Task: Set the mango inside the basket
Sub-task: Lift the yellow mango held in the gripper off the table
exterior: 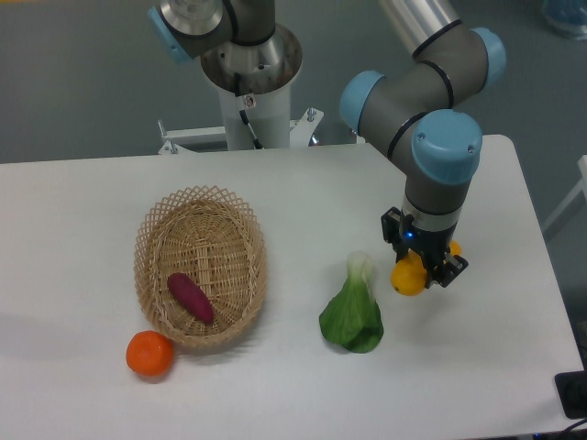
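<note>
The mango [408, 278] is a yellow-orange fruit at the right of the table, mostly hidden under my gripper. My gripper [424, 265] points down over it with the fingers on either side of the fruit. I cannot tell whether the fingers press on it. The tan wicker basket [158, 240] stands at the left of the table, well apart from the gripper. A purple tuber [190, 297] lies inside the basket.
A green leafy vegetable [353, 316] lies between the basket and the mango. A round orange fruit [149, 354] sits on the table against the basket's front rim. The arm's base [249, 73] stands at the table's back edge.
</note>
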Motion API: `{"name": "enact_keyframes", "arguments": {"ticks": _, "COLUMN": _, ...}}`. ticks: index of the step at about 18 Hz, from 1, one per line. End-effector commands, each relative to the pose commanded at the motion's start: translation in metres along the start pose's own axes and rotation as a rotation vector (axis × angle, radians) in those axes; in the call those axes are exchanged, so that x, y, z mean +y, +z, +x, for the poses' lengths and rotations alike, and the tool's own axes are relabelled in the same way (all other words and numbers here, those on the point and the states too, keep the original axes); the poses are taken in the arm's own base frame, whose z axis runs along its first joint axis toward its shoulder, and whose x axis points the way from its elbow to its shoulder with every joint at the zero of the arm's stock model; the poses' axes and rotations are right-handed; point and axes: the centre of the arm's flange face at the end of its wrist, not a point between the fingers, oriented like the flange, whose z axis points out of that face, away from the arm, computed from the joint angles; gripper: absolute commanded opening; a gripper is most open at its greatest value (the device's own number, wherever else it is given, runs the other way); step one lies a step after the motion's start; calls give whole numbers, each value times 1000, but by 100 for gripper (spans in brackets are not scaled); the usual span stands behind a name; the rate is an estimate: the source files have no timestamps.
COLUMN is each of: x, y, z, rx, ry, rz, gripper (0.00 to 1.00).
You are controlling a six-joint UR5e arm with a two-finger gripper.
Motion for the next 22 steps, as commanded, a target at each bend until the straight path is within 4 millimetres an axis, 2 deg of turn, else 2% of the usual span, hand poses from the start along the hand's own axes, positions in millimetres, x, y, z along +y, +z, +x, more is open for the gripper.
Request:
{"name": "enact_keyframes", "arguments": {"ticks": 10, "x": -5, "y": -2, "z": 1, "rx": -3, "ry": -37, "rz": 3, "gripper": 45}}
{"name": "enact_keyframes", "arguments": {"ticks": 17, "x": -20, "y": -2, "z": 6, "rx": 4, "ry": -52, "rz": 35, "gripper": 45}}
{"name": "enact_keyframes", "arguments": {"ticks": 20, "x": -36, "y": -3, "z": 14, "rx": 7, "ry": -56, "rz": 44, "gripper": 45}}
{"name": "enact_keyframes", "arguments": {"ticks": 21, "x": -45, "y": -3, "z": 18, "rx": 9, "ry": -57, "rz": 46, "gripper": 45}}
{"name": "enact_keyframes", "arguments": {"ticks": 22, "x": -63, "y": -6, "z": 26, "rx": 8, "ry": -62, "rz": 49, "gripper": 45}}
